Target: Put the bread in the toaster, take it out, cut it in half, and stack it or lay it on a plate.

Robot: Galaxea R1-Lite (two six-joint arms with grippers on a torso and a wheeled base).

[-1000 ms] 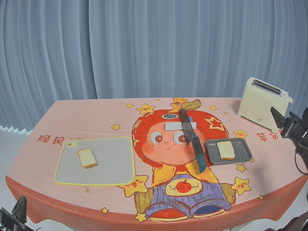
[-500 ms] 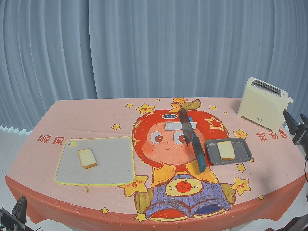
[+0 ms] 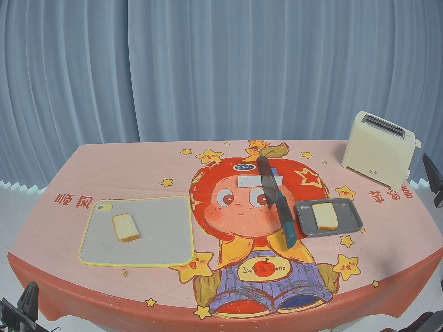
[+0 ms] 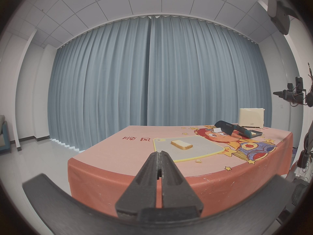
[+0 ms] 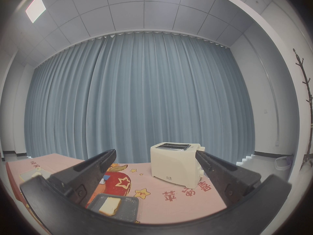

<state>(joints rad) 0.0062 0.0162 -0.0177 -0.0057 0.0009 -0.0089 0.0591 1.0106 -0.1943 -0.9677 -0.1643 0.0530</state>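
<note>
1 bread half (image 3: 125, 227) lies on the cutting board (image 3: 161, 250) at 8 o'clock, the other half (image 3: 325, 216) on the plate (image 3: 350, 215) at 4 o'clock. Plating looks half done. The left gripper (image 4: 159, 154), fingers pressed together, must open for the board's piece; the right gripper (image 5: 155, 154) hangs spread wide.

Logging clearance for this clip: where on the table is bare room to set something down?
Free: cloth behind the cutting board to the far edge; front strip right of the board. Crowded: knife close beside the tray, toaster behind it.
</note>
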